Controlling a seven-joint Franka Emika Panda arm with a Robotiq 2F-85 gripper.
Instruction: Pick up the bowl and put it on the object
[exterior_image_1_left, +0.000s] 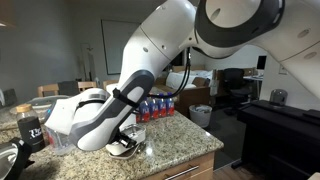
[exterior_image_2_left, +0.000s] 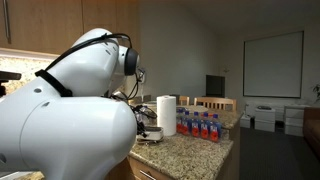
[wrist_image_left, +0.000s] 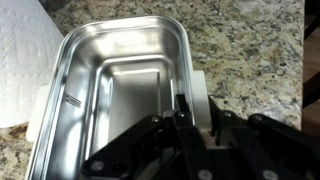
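Observation:
The bowl (wrist_image_left: 110, 90) fills the wrist view: rounded-square, white outside, shiny grey inside, over the speckled granite counter (wrist_image_left: 250, 50). My gripper (wrist_image_left: 197, 100) straddles its right wall, one finger inside and one outside, closed on the wall. In an exterior view the gripper (exterior_image_1_left: 125, 143) is low at the counter with the bowl (exterior_image_1_left: 122, 149) under it; I cannot tell if the bowl is lifted. A low see-through shape left of it (exterior_image_1_left: 150, 150) looks like water bottles. The tray does not show in the wrist view.
A tall white paper towel roll (wrist_image_left: 25, 60) stands right beside the bowl and also shows in an exterior view (exterior_image_2_left: 166, 110). A row of small red-and-blue bottles (exterior_image_1_left: 155, 107) stands further back on the counter. The counter's front edge (exterior_image_1_left: 190, 160) is close.

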